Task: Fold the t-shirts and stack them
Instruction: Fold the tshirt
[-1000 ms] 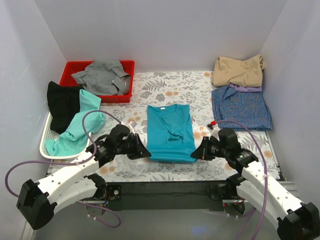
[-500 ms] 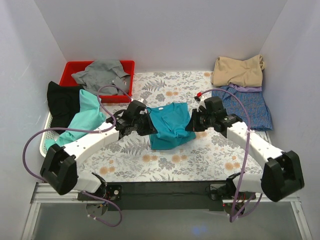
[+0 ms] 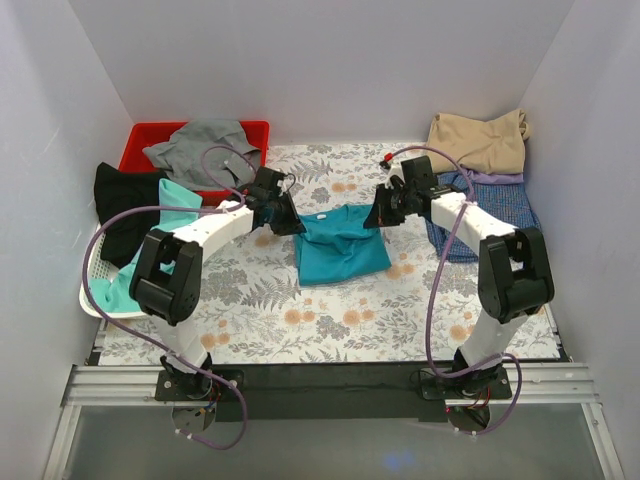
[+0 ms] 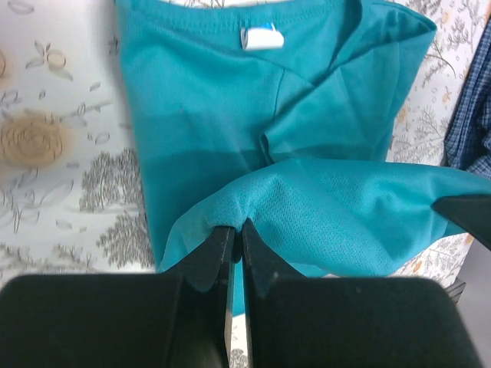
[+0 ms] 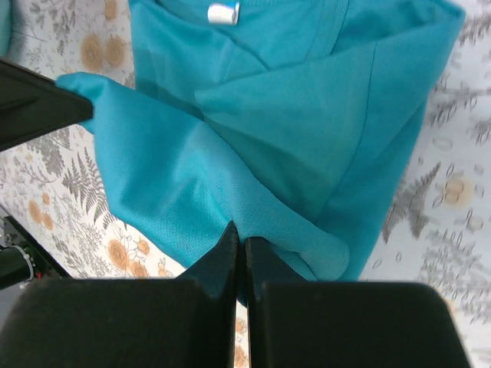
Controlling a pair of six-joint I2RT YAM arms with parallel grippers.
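Both arms are stretched out over the middle of the table (image 3: 330,330), one on each side of the teal t-shirt (image 3: 340,258). The left gripper (image 4: 235,228) is clamped tight on a pinch of the shirt's edge, its fingers basically touching with just the cloth between them. The right gripper (image 5: 239,234) is doing the same on its side, jaws closed down on a fold of teal fabric.

Between the two of them, the held edge is up off the table and draped over the rest of the shirt, so it looks doubled over. The collar end points toward the back wall and the white neck tag (image 4: 261,37) is face up. The bottom layer lies flat on the floral cloth.

As for the rest of the laundry, the tan t-shirt (image 3: 475,140) sits bunched in the back right corner. Right in front of it is the blue-purple checked t-shirt (image 3: 500,215), just to the right of the right gripper.

Over on the left, the black t-shirt (image 3: 125,205) and the mint-green t-shirt (image 3: 120,285) hang over the white basket (image 3: 90,262). A grey garment (image 3: 205,150) is piled in the red bin (image 3: 140,135) at the back left. The teal shirt isn't touching any of them.
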